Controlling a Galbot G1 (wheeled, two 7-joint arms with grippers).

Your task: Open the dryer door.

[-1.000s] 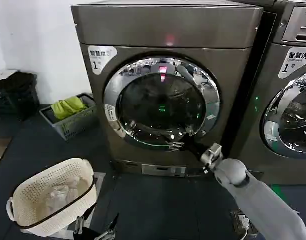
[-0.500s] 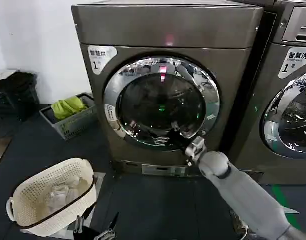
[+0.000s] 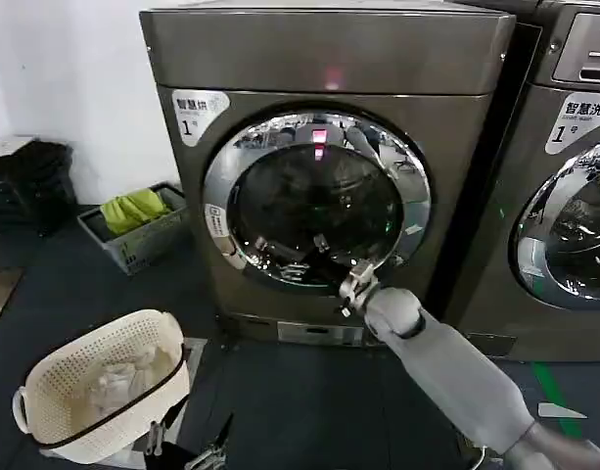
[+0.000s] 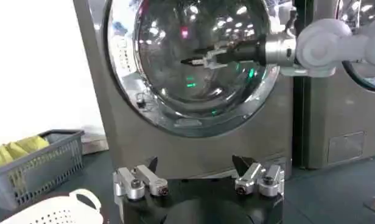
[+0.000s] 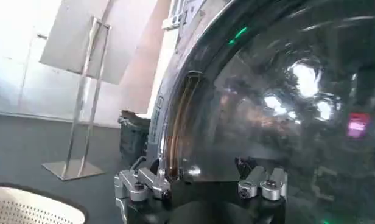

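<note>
White wall, far left of the right gripper. Black bags against it. Grey crate with green cloth, left of the machine. White basket on the dark floor, low and left of the right gripper. Left gripper, parked low by the basket, fingers spread wide. Bronze-grey dryer; dryer door shut, chrome ring around dark glass. Right gripper, held against the lower glass; its fingers are parted wide. Second grey machine, right of the gripper.
</note>
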